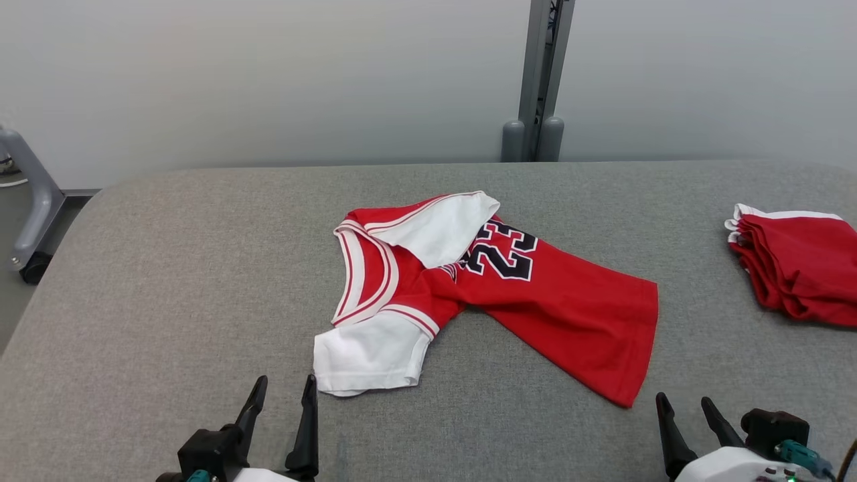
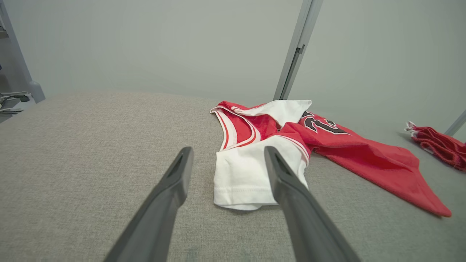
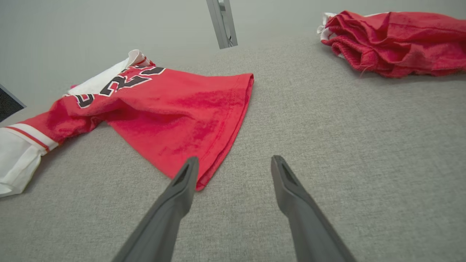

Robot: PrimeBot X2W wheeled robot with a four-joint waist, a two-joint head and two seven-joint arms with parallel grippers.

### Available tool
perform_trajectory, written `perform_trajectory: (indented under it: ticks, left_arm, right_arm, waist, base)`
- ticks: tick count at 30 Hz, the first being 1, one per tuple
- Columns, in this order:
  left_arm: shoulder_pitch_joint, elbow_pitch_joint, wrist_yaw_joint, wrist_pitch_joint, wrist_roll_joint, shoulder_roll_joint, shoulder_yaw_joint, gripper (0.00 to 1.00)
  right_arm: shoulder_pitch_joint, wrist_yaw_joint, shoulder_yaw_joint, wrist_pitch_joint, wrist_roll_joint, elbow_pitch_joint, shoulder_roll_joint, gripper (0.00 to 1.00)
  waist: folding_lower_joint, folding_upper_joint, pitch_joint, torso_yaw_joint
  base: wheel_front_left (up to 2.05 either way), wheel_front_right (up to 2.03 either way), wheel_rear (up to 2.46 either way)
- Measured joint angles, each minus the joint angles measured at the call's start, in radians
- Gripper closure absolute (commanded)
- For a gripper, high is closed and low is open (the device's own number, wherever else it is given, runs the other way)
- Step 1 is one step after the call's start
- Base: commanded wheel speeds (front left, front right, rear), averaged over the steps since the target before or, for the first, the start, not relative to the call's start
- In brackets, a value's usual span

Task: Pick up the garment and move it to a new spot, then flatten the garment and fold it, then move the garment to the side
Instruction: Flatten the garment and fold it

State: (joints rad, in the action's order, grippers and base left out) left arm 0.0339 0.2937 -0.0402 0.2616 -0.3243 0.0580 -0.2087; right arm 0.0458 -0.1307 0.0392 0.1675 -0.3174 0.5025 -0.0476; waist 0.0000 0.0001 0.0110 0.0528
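While garment (image 1: 509, 294) lies crumpled at middle of table (image 1: 167, 268), long axis 10-to-4 o'clock, left gripper (image 1: 286, 380) stands released, white sleeve (image 1: 368, 355) just beside at its 1 o'clock; right gripper (image 1: 684, 399) also released, hem corner (image 1: 626, 398) near at its 9 o'clock.

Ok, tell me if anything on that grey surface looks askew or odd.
The red jersey with white sleeves lies rumpled on the grey fabric surface: one white sleeve flops over the black number, and the body twists diagonally.

Red jersey (image 1: 562, 308), white sleeves, black numerals; grey table (image 1: 167, 281); red folded pile (image 1: 800, 264).
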Motion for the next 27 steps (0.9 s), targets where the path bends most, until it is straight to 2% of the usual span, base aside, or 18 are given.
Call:
perform_trajectory:
  ticks: [9, 20, 21, 23, 26, 27]
  left_arm:
    - [-0.023, 0.007, 0.007, 0.000, 0.006, -0.005, -0.006, 0.00]
    - [-0.038, 0.014, 0.014, 0.000, 0.015, -0.007, 0.005, 0.00]
    - [-0.038, 0.015, 0.014, 0.000, 0.015, -0.007, 0.007, 0.00]
    - [-0.038, 0.015, 0.014, 0.000, 0.016, -0.007, 0.010, 0.00]
    - [-0.038, 0.015, 0.014, 0.000, 0.018, -0.008, 0.015, 0.00]
    - [-0.038, 0.015, 0.015, 0.000, 0.018, -0.008, 0.016, 0.00]
  right_arm:
    - [0.127, 0.000, 0.028, -0.027, -0.010, 0.167, 0.000, 0.00]
    - [0.215, 0.000, 0.102, -0.002, -0.060, 0.334, -0.005, 0.00]
    - [0.222, 0.000, 0.105, 0.000, -0.062, 0.349, -0.005, 0.15]
    - [0.237, 0.000, 0.114, 0.010, -0.071, 0.372, -0.006, 0.56]
    - [0.257, 0.000, 0.123, 0.024, -0.071, 0.405, -0.005, 0.76]
    - [0.262, 0.000, 0.121, 0.033, -0.072, 0.415, -0.005, 0.87]
  waist:
    - [0.0000, 0.0000, -0.046, 0.045]
    - [0.0000, 0.0000, -0.072, 0.093]
    - [0.0000, 0.0000, -0.073, 0.093]
    - [0.0000, 0.0000, -0.073, 0.093]
    - [0.0000, 0.0000, -0.074, 0.087]
    - [0.0000, 0.0000, -0.074, 0.083]
  base:
    - [0.00, 0.00, 0.00]
    - [0.00, 0.00, 0.00]
    - [0.00, 0.00, 0.00]
    - [0.00, 0.00, 0.00]
    - [0.00, 0.00, 0.00]
    - [0.00, 0.00, 0.00]
